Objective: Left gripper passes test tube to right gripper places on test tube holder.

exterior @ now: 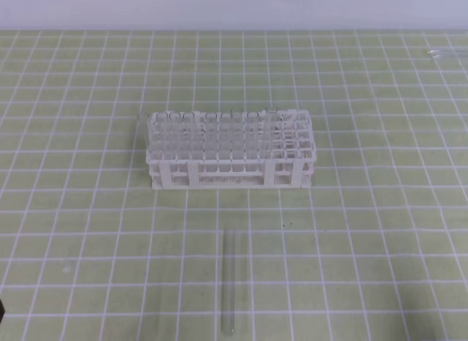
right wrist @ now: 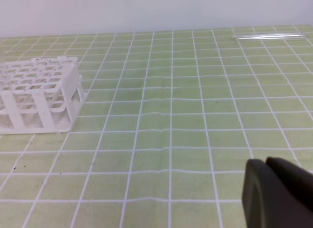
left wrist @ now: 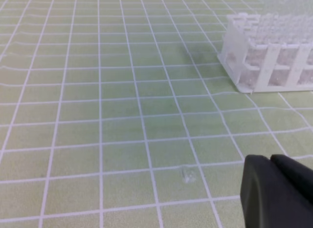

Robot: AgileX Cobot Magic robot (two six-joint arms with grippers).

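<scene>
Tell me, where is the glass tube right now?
In the high view the test tube lies flat on the green grid mat, near the bottom middle, in front of the white test tube holder and apart from it.

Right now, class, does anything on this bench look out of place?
Yes. One test tube lies flat on the mat in front of the rack instead of standing in it. Another clear tube lies near the mat's far right edge. Nothing looks broken or spilled.

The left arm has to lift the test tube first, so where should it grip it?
Probably near the middle of the test tube, coming from above. It lies flat on the mat in front of the test tube holder, its length running toward the rack, so jaws should close across its narrow width.
</scene>
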